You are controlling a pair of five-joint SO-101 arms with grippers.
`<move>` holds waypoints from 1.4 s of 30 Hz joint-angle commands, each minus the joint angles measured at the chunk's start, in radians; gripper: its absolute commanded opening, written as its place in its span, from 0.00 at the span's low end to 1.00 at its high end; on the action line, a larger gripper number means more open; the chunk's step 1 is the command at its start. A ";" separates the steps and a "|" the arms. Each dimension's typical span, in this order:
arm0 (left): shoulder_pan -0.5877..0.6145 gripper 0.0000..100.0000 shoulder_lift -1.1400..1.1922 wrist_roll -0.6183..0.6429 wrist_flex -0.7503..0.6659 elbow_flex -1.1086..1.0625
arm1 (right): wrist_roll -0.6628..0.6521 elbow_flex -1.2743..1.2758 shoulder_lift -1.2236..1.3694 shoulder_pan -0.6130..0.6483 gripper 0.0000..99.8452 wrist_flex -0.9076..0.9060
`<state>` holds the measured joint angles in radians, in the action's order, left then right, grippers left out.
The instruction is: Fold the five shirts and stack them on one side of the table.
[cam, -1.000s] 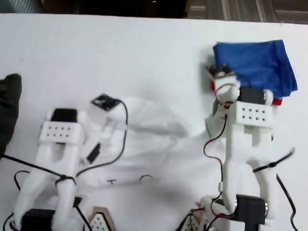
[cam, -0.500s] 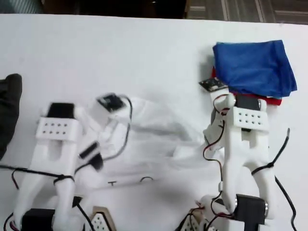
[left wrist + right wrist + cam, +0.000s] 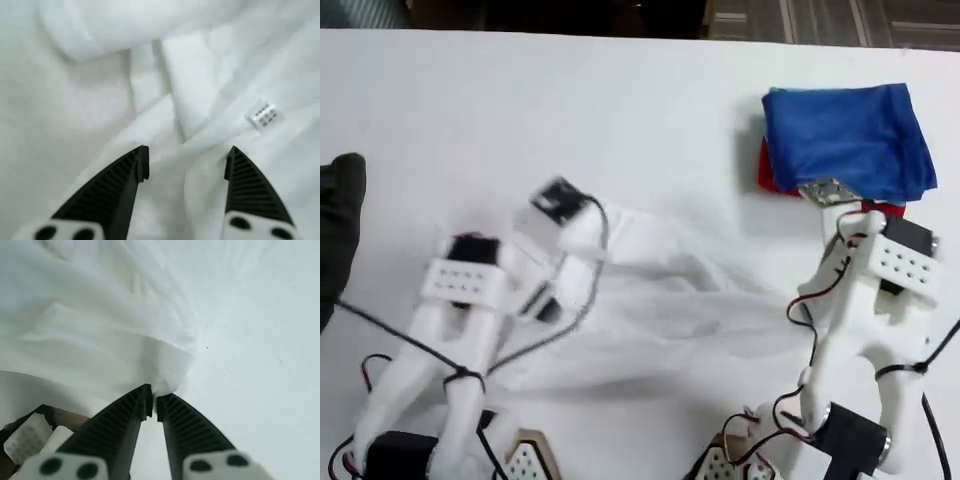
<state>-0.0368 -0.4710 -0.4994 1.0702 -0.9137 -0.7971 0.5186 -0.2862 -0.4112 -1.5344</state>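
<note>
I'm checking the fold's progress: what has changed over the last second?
The right claw, shut on the white shirt's edge, swung from beside the blue shirt toward the table's right side, stretching the white shirt out flatter. The left claw, open over it, shifted slightly rightward. The blue shirt, the red shirt beneath and the dark cloth at the left edge stayed put.

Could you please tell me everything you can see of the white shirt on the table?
The white shirt looks like soft, thin cloth, rumpled and creased, lying unfolded on the table between the two arms. A small label shows on it. The right gripper pinches one hemmed corner, jaws shut; the left gripper hangs over it, jaws open.
</note>
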 commanded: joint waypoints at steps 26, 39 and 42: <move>0.097 0.26 -0.021 -0.150 0.264 0.211 | -0.100 -0.009 0.002 -0.125 0.02 0.007; 0.080 0.26 -0.020 -0.161 -0.049 -0.117 | -0.100 -0.008 -0.001 -0.125 0.02 0.005; 0.107 0.26 -0.018 -0.160 -0.146 -0.150 | -0.100 -0.008 -0.001 -0.125 0.02 0.001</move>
<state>0.0445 -0.4710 -0.6590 1.0134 -1.0503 -0.8968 0.5186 -0.2831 -0.5294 -1.5344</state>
